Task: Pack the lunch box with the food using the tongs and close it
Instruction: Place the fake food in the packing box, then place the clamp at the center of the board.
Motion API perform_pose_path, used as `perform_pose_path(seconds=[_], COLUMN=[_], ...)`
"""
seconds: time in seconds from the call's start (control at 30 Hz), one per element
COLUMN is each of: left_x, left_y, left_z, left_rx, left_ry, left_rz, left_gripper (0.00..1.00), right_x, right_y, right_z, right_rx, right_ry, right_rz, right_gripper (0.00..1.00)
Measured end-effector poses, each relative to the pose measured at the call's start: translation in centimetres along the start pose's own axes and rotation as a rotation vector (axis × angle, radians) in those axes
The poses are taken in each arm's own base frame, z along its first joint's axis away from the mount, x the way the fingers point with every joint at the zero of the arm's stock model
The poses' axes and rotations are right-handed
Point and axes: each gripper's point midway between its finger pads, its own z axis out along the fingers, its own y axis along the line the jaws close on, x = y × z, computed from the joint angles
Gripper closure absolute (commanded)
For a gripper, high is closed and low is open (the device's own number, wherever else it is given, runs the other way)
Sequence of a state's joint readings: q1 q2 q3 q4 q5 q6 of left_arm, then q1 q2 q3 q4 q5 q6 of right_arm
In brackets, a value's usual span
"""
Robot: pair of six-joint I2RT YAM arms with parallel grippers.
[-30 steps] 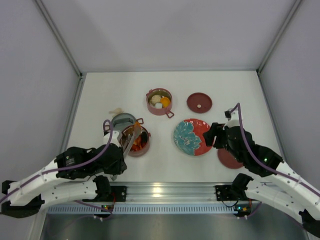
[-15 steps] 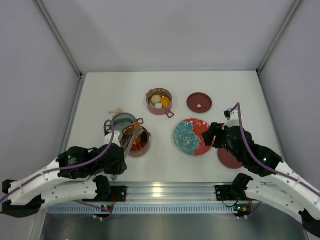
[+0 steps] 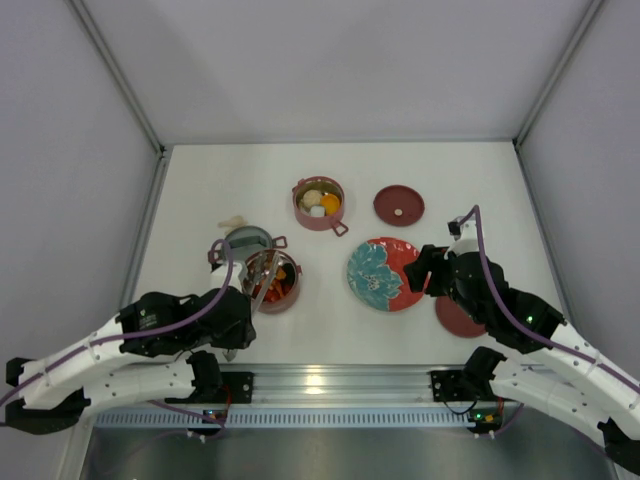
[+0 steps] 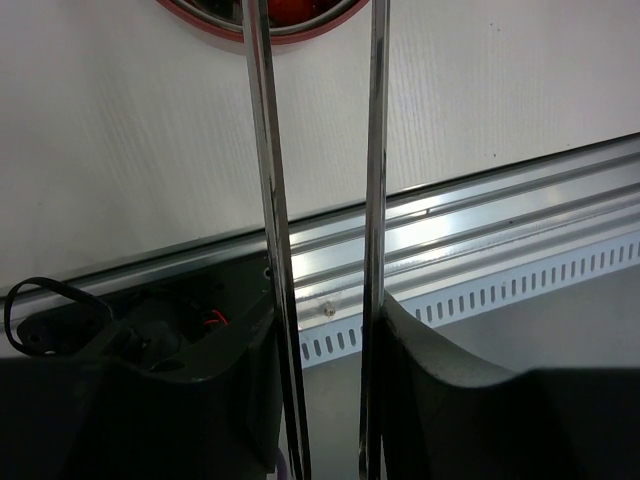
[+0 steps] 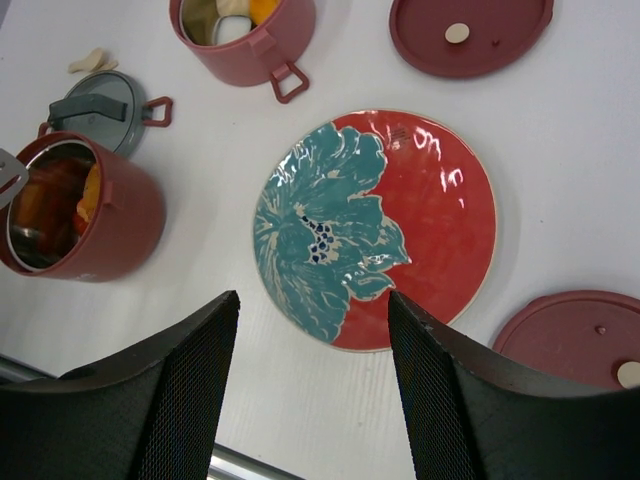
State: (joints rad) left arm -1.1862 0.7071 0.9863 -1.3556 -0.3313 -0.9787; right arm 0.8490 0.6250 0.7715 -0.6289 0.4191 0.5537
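Item: my left gripper [image 4: 322, 340], part-closed on tongs [image 4: 268, 200], tips over pot [image 3: 272, 281] left of plate [image 3: 400, 262].
My right gripper [image 5: 310, 305]: wide, empty, above plate.
Risk: if my squeeze slackens, the tongs may slip and drop beside the pot.

Both arms [image 3: 90, 372] are white with black joints, purple cables [image 3: 483, 250] and black textured fingers [image 5: 170, 400].

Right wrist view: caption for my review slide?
Open right gripper frames the flowered plate; food in near pot and far pot; far lid and near lid lie off.
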Motion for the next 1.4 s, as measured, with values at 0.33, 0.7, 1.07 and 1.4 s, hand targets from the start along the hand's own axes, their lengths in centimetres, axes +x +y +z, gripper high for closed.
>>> perform_pose_path(seconds=[0.33,0.7,1.07,1.4], left_x=[-2.2,-11.4,-25.0,-31.6], left_y=[-1.2,-3.6,3.0,8.1], left_z=[-1.2,1.9,9.1,17.3], left_rx=[0.003,-0.161,-0.174,-0.209], left_ry=[-0.048,-0.135,-0.191,-0.219], left_rz=[0.000,0.032,-0.249,-0.408], left_gripper=[0.59,0.54,0.55,0.56], right_x=[0.0,0.1,-0.1,1.0], right_y=[0.1,0.4,0.7,1.8], right_z=[0.0,-0.1,-0.2,1.0], right_rx=[-0.005,-0.021,-0.038,-0.059], right_ry=[0.002,0.009,0.002,0.075], right_rz=[0.000,0.001,0.007,-0.033], right_gripper=[0.39,0.39,0.39,0.39])
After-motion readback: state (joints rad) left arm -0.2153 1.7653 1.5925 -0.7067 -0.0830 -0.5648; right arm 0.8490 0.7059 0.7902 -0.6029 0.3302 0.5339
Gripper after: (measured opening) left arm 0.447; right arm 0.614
